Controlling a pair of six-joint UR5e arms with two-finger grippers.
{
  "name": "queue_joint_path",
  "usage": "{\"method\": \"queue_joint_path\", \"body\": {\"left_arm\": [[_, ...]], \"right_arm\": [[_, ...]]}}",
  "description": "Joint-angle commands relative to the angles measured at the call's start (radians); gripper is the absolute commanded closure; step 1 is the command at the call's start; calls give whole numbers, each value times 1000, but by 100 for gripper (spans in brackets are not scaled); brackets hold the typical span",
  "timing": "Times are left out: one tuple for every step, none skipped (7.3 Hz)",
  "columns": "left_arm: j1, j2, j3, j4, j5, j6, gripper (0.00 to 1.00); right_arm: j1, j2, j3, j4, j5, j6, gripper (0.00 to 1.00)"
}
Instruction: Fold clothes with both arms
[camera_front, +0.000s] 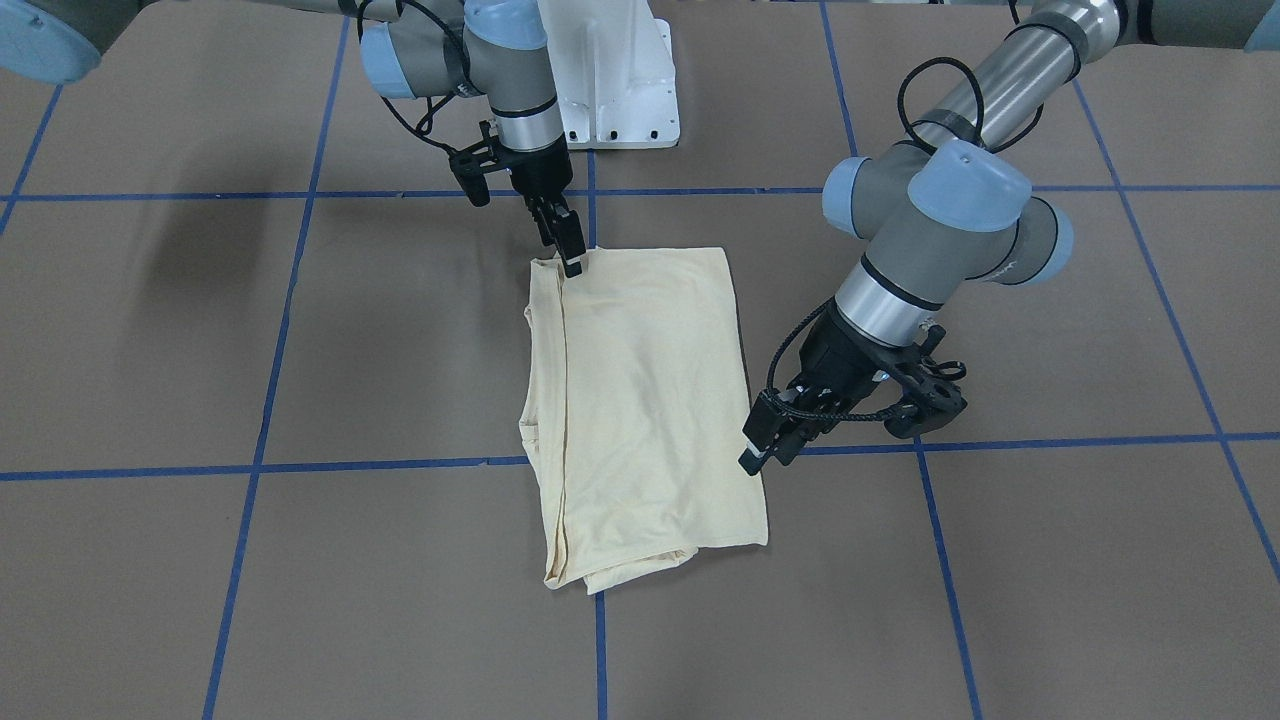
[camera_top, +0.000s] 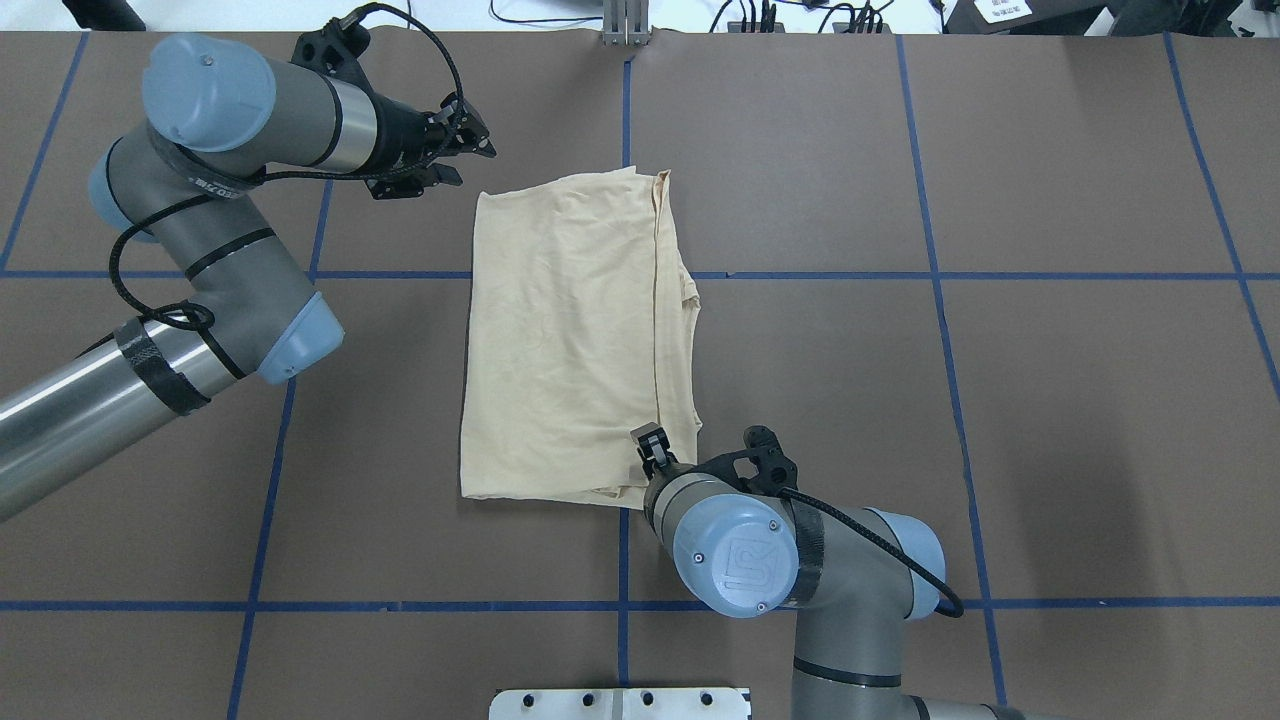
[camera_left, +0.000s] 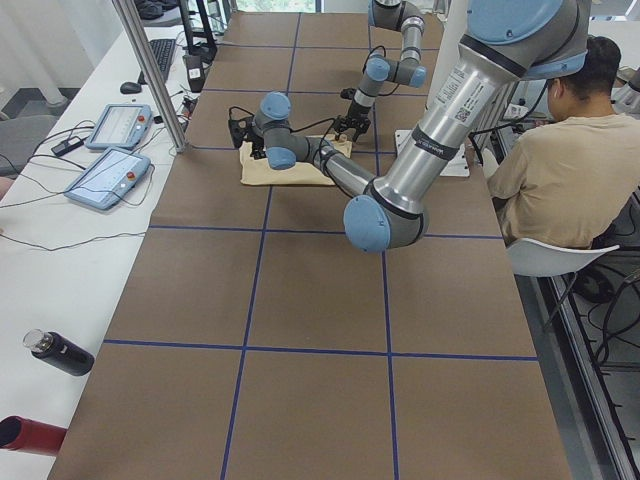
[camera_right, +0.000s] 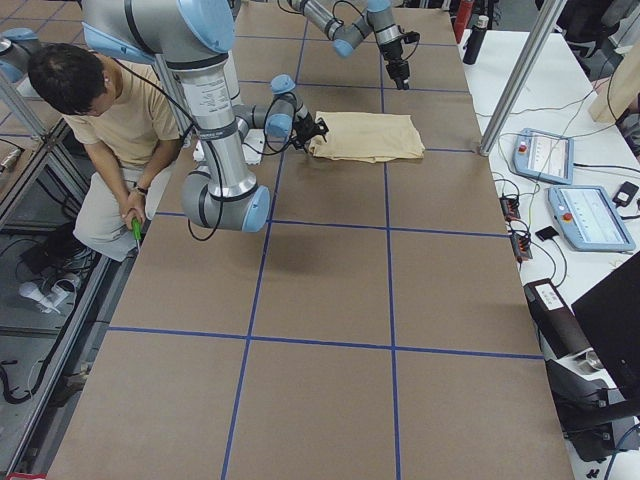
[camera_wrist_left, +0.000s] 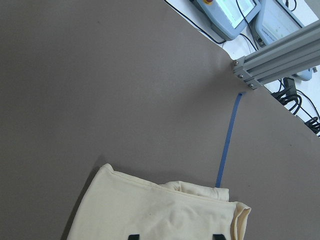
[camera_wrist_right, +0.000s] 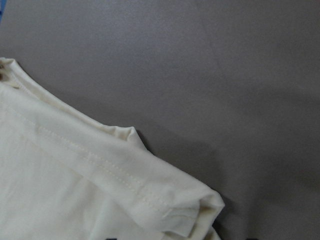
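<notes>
Left wrist-mounted view: black two-finger left gripper (camera_front: 768, 445), fingertips (camera_wrist_left: 132, 236) spread wide, nothing held, over corner of pale cream-yellow T-shirt (camera_top: 570, 340); well above cloth, not touching. Shirt folded to long rectangle, flat mid-table on brown blue-taped table (camera_top: 1000, 400), plain side up. Black right gripper (camera_front: 570, 255) tip down on diagonally opposite corner, near white pedestal base (camera_front: 615, 80); fingers wide apart, own wrist hides most overhead.

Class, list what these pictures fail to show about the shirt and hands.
T-shirt sleeves: folded inside, hidden in every view.
Right hand up close at the corner: its own wrist blocks most of the overhead view; the wrist view's bottom edge leaves only two small fingertips showing.
Left hand: its wrist view's bottom edge leaves only two fingertips showing.
</notes>
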Motion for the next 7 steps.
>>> {"method": "queue_joint_path", "body": {"left_arm": [[0, 12, -18, 0, 0, 0, 42], [0, 12, -18, 0, 0, 0, 42], [0, 12, -19, 0, 0, 0, 42], [0, 12, -19, 0, 0, 0, 42], [0, 12, -19, 0, 0, 0, 42], [0, 12, -21, 0, 0, 0, 42], [2, 18, -25, 0, 0, 0, 42]], "right_arm": [[2, 0, -4, 1, 0, 0, 17], [2, 1, -3, 1, 0, 0, 21], [2, 3, -3, 3, 0, 2, 27], [7, 2, -3, 3, 0, 2, 33], [7, 3, -4, 6, 2, 2, 38], [7, 3, -3, 9, 2, 3, 44], [13, 5, -4, 11, 3, 6, 52]]}}
